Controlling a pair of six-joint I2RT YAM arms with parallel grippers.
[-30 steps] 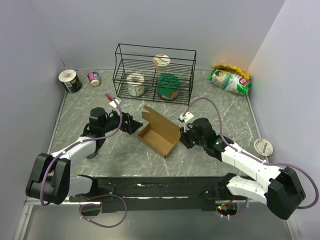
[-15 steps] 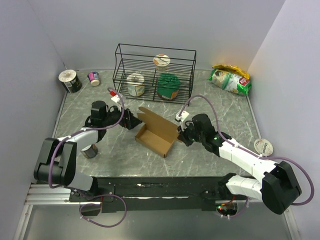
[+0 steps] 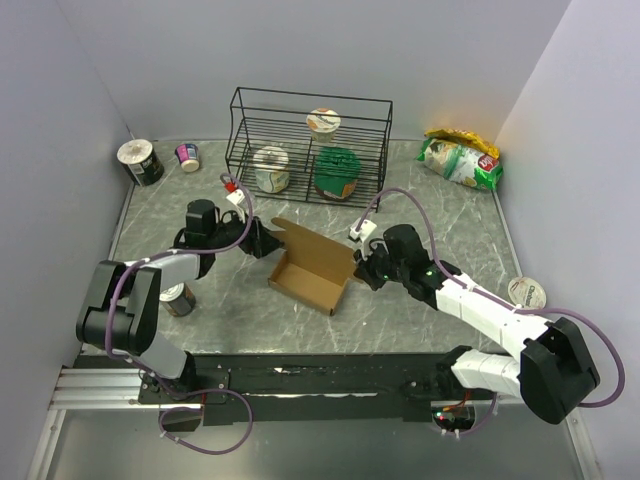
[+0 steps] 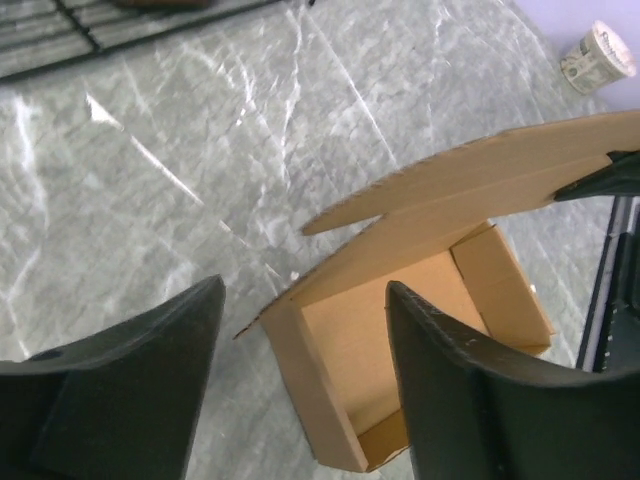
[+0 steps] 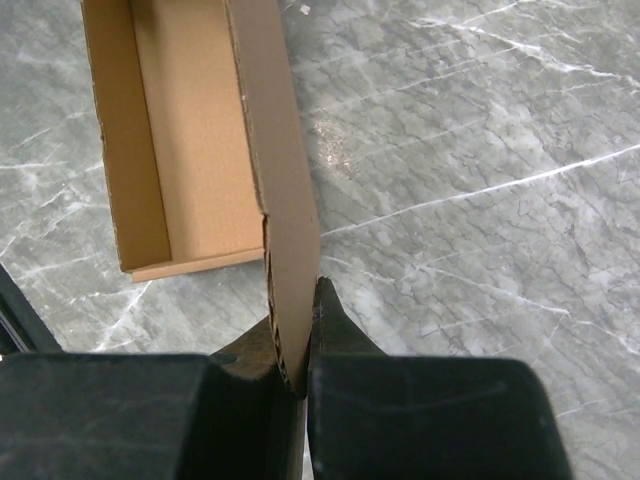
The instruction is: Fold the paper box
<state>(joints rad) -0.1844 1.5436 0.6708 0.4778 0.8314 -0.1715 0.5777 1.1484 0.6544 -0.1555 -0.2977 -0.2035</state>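
Observation:
The paper box [image 3: 305,277] is a brown cardboard tray lying open in the middle of the table, with its lid [image 3: 322,247] standing up along the far side. My right gripper [image 3: 361,268] is at the box's right end, shut on the edge of the lid [image 5: 285,210], with a finger on each face of the card. My left gripper [image 3: 264,244] is at the box's left end, open. In the left wrist view its fingers [image 4: 470,390] straddle the near corner of the tray [image 4: 400,320] without touching it.
A black wire rack [image 3: 310,145] holding cups stands behind the box. A tin [image 3: 140,162] and a small cup [image 3: 188,156] sit at the back left. A snack bag [image 3: 460,158] lies back right, a cup [image 3: 527,292] at the right edge, and a can [image 3: 178,298] by the left arm.
My left gripper has sunk slightly at the box's left end and its jaws have narrowed a little. My right gripper has closed on the lid edge, and the box has shifted slightly left.

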